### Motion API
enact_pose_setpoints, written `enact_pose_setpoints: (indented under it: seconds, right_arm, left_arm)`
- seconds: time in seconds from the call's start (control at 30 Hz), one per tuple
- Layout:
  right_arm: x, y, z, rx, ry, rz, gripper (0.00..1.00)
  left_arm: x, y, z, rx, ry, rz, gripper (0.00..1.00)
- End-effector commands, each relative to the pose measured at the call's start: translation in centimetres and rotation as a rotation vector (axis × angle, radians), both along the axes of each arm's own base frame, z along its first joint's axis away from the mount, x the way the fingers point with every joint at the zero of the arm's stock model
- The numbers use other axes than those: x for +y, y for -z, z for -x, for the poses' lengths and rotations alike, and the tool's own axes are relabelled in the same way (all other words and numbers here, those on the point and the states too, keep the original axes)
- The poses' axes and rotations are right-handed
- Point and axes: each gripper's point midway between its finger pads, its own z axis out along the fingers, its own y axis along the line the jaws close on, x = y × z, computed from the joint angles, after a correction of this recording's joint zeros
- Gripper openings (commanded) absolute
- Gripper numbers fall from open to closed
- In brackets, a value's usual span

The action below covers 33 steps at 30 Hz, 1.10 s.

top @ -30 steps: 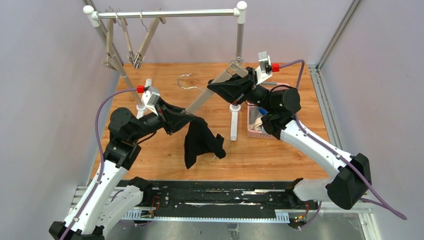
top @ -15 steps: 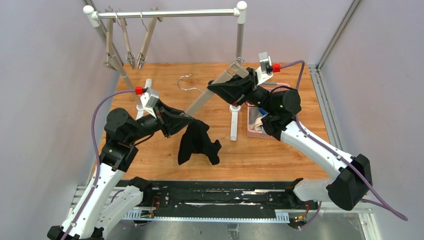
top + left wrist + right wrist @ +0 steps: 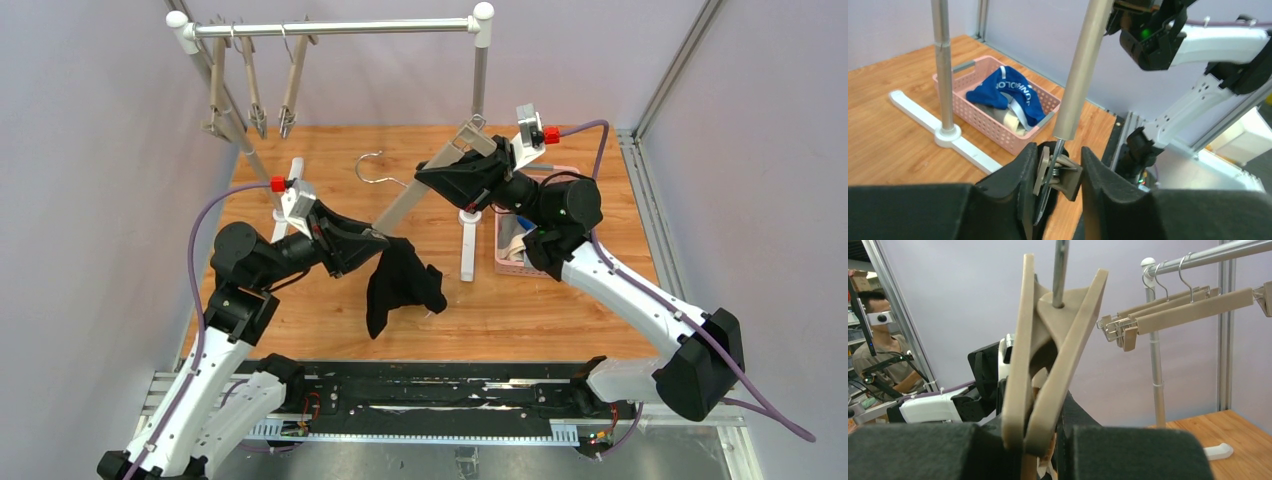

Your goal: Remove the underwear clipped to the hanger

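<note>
A beige clip hanger hangs slanted in the air between my two grippers. The plain black underwear hangs from its lower left clip. My left gripper is shut on that clip, with both fingers pressing its sides in the left wrist view. My right gripper is shut on the bar beside the upper right clip, which holds no cloth. The bright blue underwear and the grey one with the beige waistband lie in the pink basket.
The pink basket stands at the right behind the rack's white foot. The garment rack at the back holds several empty beige hangers at its left end. Grey walls close both sides.
The black underwear swung left and down, then back, still on the clip. My left gripper shifted slightly towards my base. The empty hangers on the rail swung slightly.
</note>
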Motion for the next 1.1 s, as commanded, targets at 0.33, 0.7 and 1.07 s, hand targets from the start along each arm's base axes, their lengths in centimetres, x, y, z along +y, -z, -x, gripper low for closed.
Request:
enact_pose_setpoints:
  seconds: [0.33,0.7,1.07]
  right_arm:
    - [-0.6,-1.9,1.0,-0.058,-0.008,-0.031,0.01]
    - [-0.5,-1.8,1.2,-0.054,-0.024,-0.03,0.01]
    - [-0.4,-1.8,1.3,-0.049,-0.045,-0.038,0.01]
  left_arm:
    - [0.3,-3.4,1.3,-0.118,0.011,0.028,0.52]
    - [-0.2,-6.6,0.0,-0.147,0.011,0.056,0.57]
    - [-1.0,-4.9,-1.5,-0.1,0.026,0.024,0.57]
